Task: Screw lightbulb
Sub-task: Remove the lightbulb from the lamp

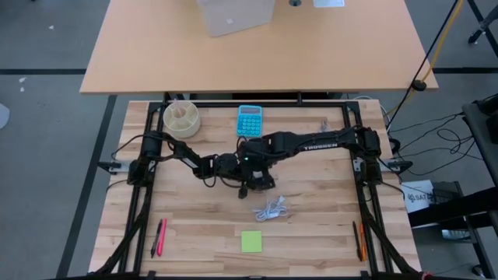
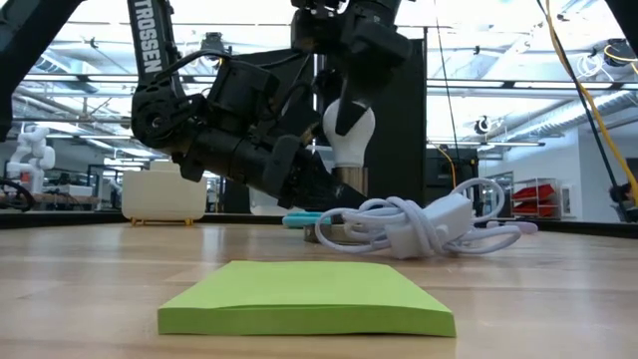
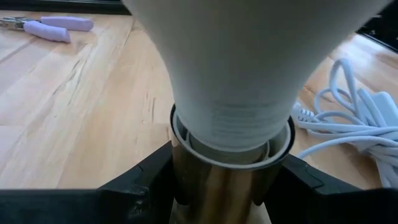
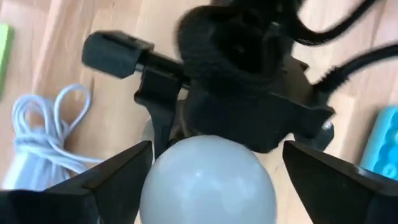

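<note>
Wooden desk [image 1: 311, 225], seen from above, with both arms meeting near its centre. Left end effector [image 3: 224, 180] clenched on the brass socket [image 3: 217, 186] (its fingers flank the metal). Right end effector [image 4: 211, 162] released, fingers spread clear of the lightbulb [image 4: 208, 183], which stands upright, base seated in the socket. White cable [image 2: 429, 224] lies nearby; green notepad [image 2: 309, 297] nearer the desk's front edge.

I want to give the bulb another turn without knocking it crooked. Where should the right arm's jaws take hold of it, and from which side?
Grip the lightbulb on its round globe, coming straight down from above. It stands upright with its neck seated in the brass socket, which the left gripper clamps from the sides. Only the globe is free, and the right gripper already brackets it there.
</note>
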